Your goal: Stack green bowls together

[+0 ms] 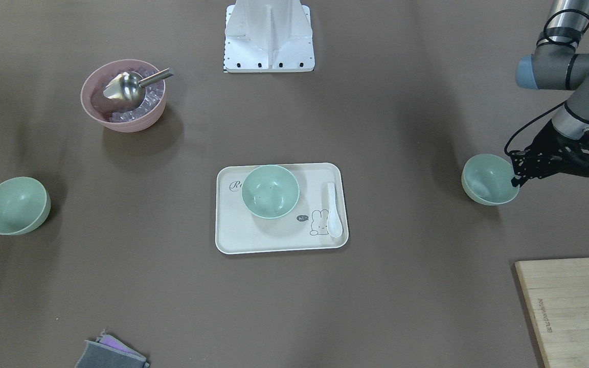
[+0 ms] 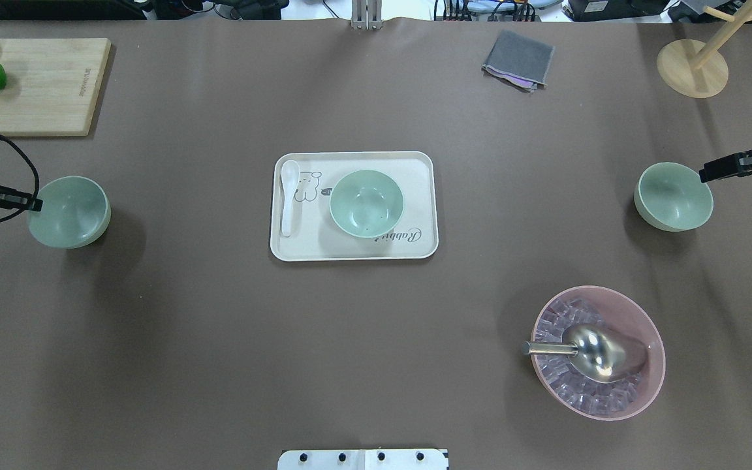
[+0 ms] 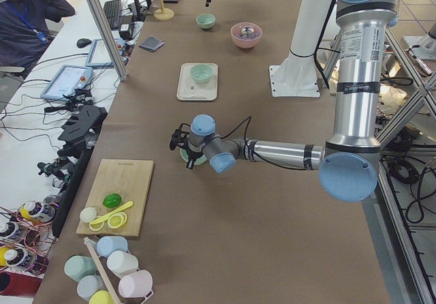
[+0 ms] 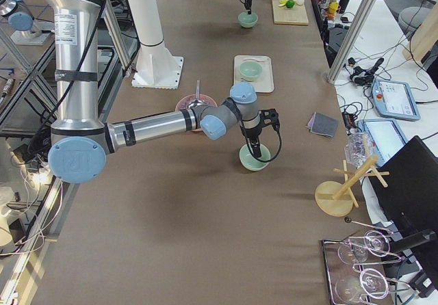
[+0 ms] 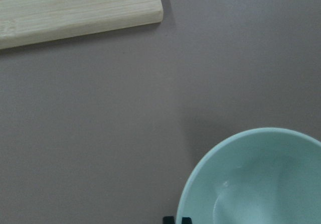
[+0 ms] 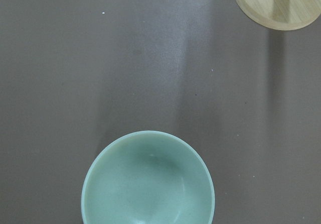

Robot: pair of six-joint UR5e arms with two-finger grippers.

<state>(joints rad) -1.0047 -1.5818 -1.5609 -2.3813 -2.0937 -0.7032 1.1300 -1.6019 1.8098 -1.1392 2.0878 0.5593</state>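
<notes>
Nearest the robot, right side: 1 pink bowl (image 2: 634, 323) of ice with 1 metal scoop (image 2: 601, 352) in it.

Mid-table: 3 green ones in a row, well apart, none stacked.
- Left green bowl (image 2: 72, 212) is on the table. The left gripper (image 2: 35, 204) is at its outer rim, fingertips (image 5: 168, 220) close together astride the rim, pinching it.
- Centre green bowl (image 2: 366, 202) is on the 1 tray (image 2: 415, 176), beside 1 white spoon (image 2: 288, 196).
- Right green bowl (image 2: 673, 199) is on the table. The right gripper (image 2: 702, 176) is over its rim; can't tell if it's open or closed.

Far edge: 1 cutting board (image 2: 49, 85), 1 grey cloth (image 2: 518, 59), 1 wooden stand (image 2: 692, 68).
</notes>
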